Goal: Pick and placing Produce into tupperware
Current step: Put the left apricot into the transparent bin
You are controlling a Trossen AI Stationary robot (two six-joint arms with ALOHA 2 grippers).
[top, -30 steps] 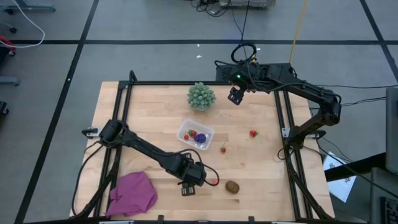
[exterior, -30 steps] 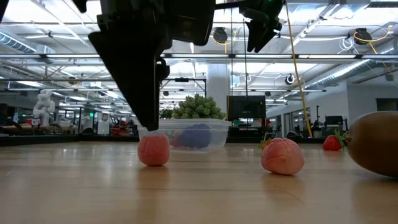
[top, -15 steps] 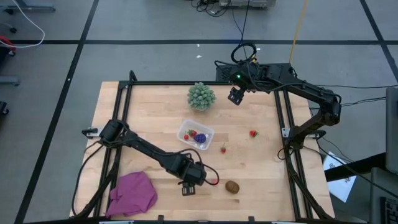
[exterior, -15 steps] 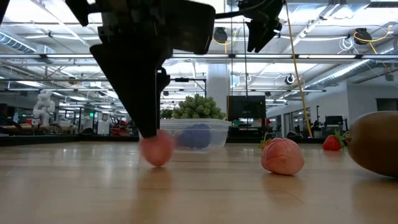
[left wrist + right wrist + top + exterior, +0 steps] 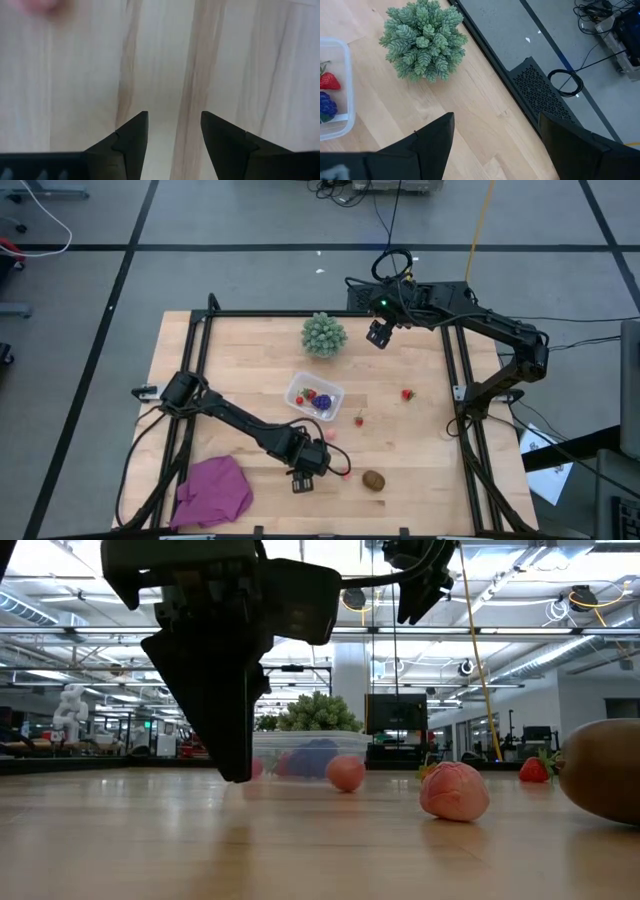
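My left gripper [image 5: 305,470] [image 5: 235,765] points down at the table's near middle, open, with only bare wood between its fingers [image 5: 174,117]. One pink berry [image 5: 328,436] [image 5: 345,773] lies loose between it and the tupperware. Another pink piece [image 5: 346,474] [image 5: 455,790] and the brown oval piece [image 5: 373,479] rest to the gripper's right. The clear tupperware [image 5: 314,396] [image 5: 310,753] holds a red berry [image 5: 329,81] and the purple piece [image 5: 322,403]. Two small red berries [image 5: 358,420] [image 5: 407,394] lie on the wood. My right gripper [image 5: 378,335] [image 5: 496,120] hovers open over the far edge.
The pale-green spiky ball [image 5: 324,334] [image 5: 422,40] stands at the far edge, just beyond the tupperware. A magenta cloth [image 5: 213,490] lies at the near left corner. A black frame rail [image 5: 190,380] runs along the table's sides. Bare wood stretches left of the tupperware.
The pink berry that lay at my left gripper's fingertips has rolled away across the wood toward the far edge and the tupperware. My left gripper has sunk slightly toward the table where the berry had been.
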